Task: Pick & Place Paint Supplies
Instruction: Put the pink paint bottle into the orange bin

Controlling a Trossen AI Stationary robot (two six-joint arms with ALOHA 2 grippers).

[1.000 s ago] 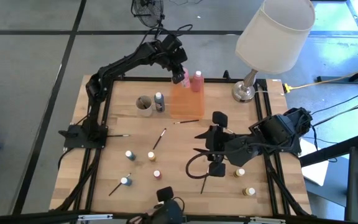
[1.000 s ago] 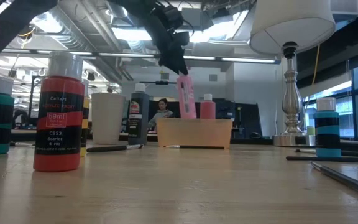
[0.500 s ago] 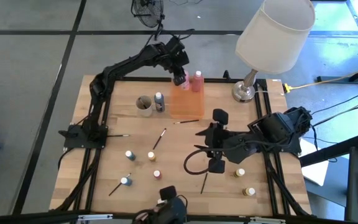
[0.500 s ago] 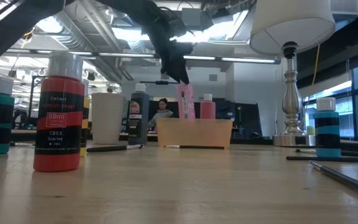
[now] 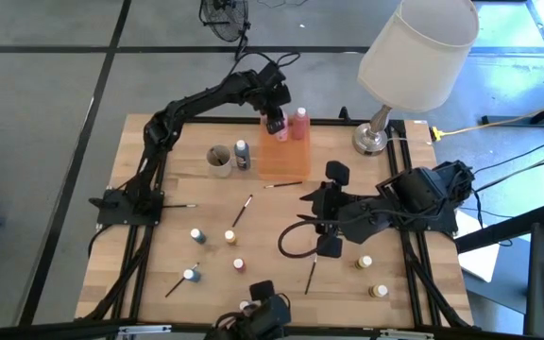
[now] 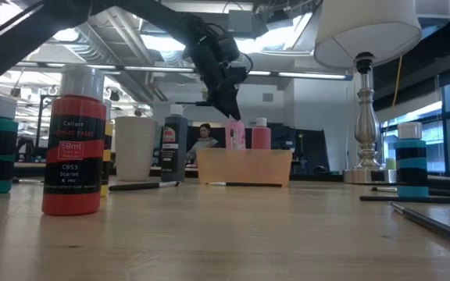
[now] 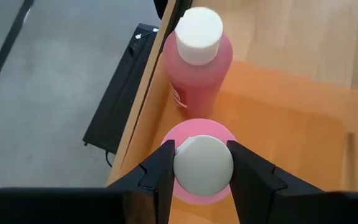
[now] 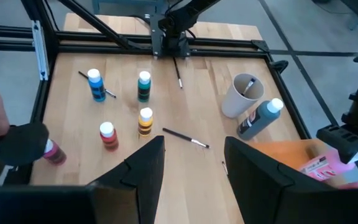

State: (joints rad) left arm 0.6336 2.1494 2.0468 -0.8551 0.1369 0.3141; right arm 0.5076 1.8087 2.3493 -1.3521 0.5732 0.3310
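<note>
Nearest in the low view, at the left of the frame, I have a red paint pot [image 6: 72, 140] standing upright on the tabletop [image 6: 233, 234], a teal one [image 6: 0, 144] just behind it and another teal pot [image 6: 412, 160] off to the right. These look light, rigid plastic with small caps; I'd pinch them at the cap or neck, since a squeeze low on the body could topple them.

In the high view's lower middle, a thin brush [image 5: 311, 276] lies flat, and another brush [image 5: 243, 209] lies nearer centre. I judge them stiff, near weightless and prone to roll, so a low pinch across the middle of the handle suits best.

My right pincer [image 5: 329, 210] hovers mid-frame above the bare tabletop, fingers spread with nothing between them.

Farther back, left of centre, a pale cup [image 5: 219, 161] and a dark bottle [image 5: 242, 154] stand side by side, beside the orange tray [image 5: 282, 162].

At the far edge, upper middle of the high view, my left pincer [image 7: 203, 163] is pinching the white cap of a pink bottle [image 7: 199, 167], which sits upright inside the tray just beside a red bottle [image 7: 196, 59]. The smooth cap may slip, but the bottle seems light enough.

A lamp [image 5: 414, 59] stands at the upper right.
</note>
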